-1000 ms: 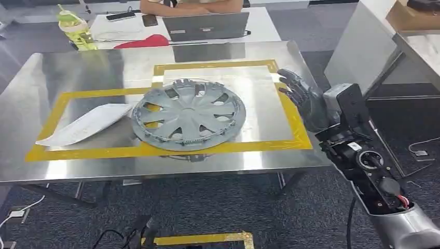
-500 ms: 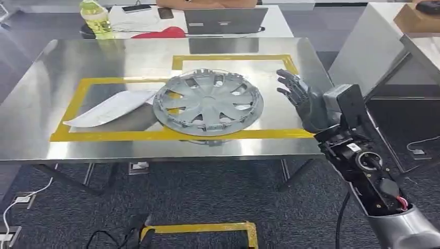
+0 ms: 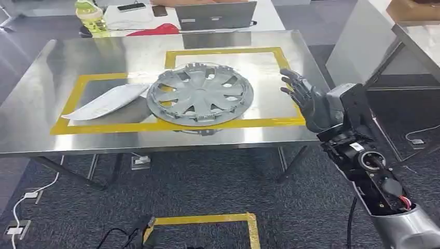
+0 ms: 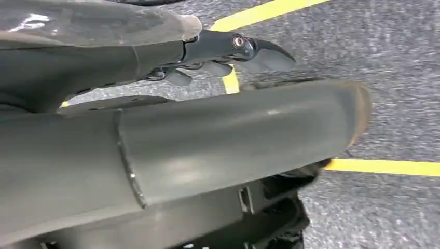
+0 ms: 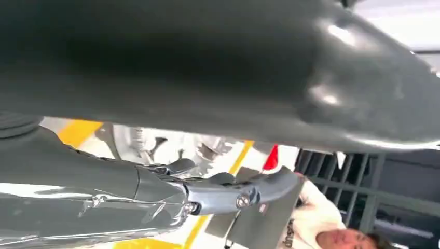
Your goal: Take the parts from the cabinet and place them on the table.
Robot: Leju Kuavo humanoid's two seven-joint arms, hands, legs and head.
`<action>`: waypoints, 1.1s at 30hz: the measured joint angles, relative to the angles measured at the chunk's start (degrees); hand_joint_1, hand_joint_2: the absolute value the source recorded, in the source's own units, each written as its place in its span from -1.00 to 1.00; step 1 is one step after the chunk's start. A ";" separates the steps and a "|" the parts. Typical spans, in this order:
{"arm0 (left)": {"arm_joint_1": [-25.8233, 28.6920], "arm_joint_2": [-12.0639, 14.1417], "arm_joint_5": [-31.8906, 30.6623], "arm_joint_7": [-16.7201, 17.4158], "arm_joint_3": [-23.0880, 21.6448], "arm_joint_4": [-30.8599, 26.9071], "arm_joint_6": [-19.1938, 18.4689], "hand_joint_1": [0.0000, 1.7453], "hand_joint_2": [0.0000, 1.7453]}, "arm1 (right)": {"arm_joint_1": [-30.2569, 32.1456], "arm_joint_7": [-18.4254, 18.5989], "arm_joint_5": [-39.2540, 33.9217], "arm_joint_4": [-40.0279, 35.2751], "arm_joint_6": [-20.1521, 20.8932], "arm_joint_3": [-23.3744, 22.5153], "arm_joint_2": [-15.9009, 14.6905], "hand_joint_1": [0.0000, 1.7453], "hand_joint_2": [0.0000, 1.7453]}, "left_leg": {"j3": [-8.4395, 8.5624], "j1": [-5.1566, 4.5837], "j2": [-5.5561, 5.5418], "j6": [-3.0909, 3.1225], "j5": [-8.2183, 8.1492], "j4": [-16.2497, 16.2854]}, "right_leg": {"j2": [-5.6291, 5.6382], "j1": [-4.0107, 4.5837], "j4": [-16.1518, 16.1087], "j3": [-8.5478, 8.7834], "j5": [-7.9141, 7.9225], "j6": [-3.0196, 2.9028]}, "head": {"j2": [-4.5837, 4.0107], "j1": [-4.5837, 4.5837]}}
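A grey plastic hubcap (image 3: 200, 94) lies flat on the steel table (image 3: 46, 140), inside a yellow tape rectangle. A strip of its rim (image 5: 150, 142) also shows in the right wrist view. My right hand (image 3: 306, 98) is raised at the table's right edge, to the right of the hubcap and apart from it. Its fingers (image 5: 218, 194) are spread and hold nothing. In the left wrist view my left hand (image 4: 207, 52) hangs over the carpet with its fingers stretched out and empty.
A white panel (image 3: 106, 101) lies left of the hubcap. Behind the table are a laptop (image 3: 215, 15), a green bottle (image 3: 91, 15) and a seated person (image 5: 332, 228). Another table (image 3: 415, 41) stands at the right. Yellow floor tape (image 3: 207, 223) and cables (image 3: 31, 197) lie on the carpet.
The whole picture has shifted, so the camera has moved: the table now sits a little higher and farther away. My right hand keeps its spread pose beside the hubcap.
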 joint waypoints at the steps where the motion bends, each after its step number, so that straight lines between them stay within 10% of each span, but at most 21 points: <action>1: 0.00 0.00 0.00 0.00 0.00 0.00 0.00 -1.00 -1.00 | 0.00 0.00 0.00 0.00 0.00 0.00 0.00 -1.00 -1.00 | 0.00 0.00 0.00 0.00 0.00 0.00 | 0.00 0.00 0.00 0.00 0.00 0.00 | 0.00 0.00; 33: 0.00 0.00 0.00 0.00 0.00 0.00 0.00 -1.00 -1.00 | 0.00 0.00 0.00 0.00 0.00 0.00 0.00 -1.00 -1.00 | 0.00 0.00 0.00 0.00 0.00 0.00 | 0.00 0.00 0.00 0.00 0.00 0.00 | 0.00 0.00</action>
